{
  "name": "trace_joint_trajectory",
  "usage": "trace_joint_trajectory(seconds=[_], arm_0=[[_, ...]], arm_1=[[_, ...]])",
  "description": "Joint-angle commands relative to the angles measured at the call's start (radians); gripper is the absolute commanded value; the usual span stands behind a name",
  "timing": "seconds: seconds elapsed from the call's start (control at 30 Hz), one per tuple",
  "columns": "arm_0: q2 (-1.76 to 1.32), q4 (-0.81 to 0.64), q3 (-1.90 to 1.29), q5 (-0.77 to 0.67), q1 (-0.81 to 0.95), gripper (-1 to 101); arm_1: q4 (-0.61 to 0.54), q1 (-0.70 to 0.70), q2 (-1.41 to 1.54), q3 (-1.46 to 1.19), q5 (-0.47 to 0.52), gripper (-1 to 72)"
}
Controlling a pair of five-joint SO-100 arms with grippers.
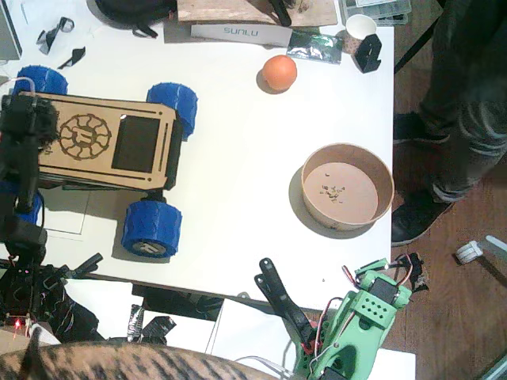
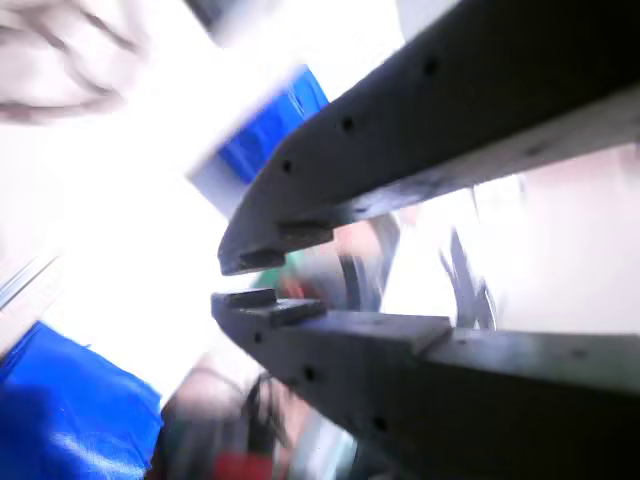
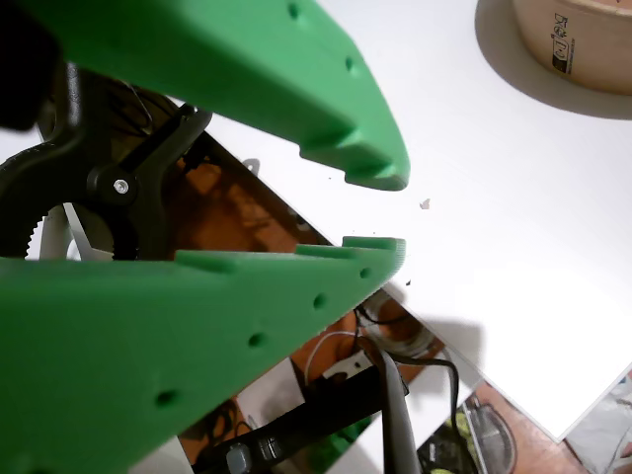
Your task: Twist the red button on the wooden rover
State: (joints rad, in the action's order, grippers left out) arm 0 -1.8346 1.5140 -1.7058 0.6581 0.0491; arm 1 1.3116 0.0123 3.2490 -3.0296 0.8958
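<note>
A striped, blurred shape (image 1: 103, 362) fills the bottom edge of the fixed view, nearest the lens. Just past it, at about five o'clock, the green right arm (image 1: 360, 328) sits folded at the table (image 1: 238, 190) edge; in a wrist view the right gripper (image 3: 380, 212) shows its green jaws a little apart, holding nothing, above the table's rim with a black clamp (image 3: 109, 188) behind them.

At nine o'clock the black left arm (image 1: 24, 158) hangs over the rear end of the rover (image 1: 103, 142) — a plywood box with a gear emblem (image 1: 81, 136), a dark window (image 1: 136, 143) and blue wheels (image 1: 150, 228). In a wrist view the left gripper (image 2: 235, 282) has its black jaws slightly parted; a small red spot sits blurred just behind the tips, and whether it is the button, or gripped, cannot be told.

An orange ball (image 1: 279, 72) lies at one o'clock, a paper bowl (image 1: 347, 187) at three — and a person's legs (image 1: 451, 119) stand beyond the right edge.
</note>
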Motion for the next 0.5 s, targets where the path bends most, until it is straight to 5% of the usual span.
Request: trace_joint_trajectory(seconds=[0.0,0.23,0.47], arm_0=[[-0.091,0.012,0.021,-0.222,-0.032,0],[-0.344,-0.078,-0.161,-0.621,-0.121,0],[-0.781,-0.199,-0.469,-0.675,-0.221,0]], arm_1=[[0.006,0.003,0.002,0.005,0.009,2.5],[0.006,0.003,0.002,0.005,0.009,2.5],[0.006,0.003,0.002,0.005,0.009,2.5]])
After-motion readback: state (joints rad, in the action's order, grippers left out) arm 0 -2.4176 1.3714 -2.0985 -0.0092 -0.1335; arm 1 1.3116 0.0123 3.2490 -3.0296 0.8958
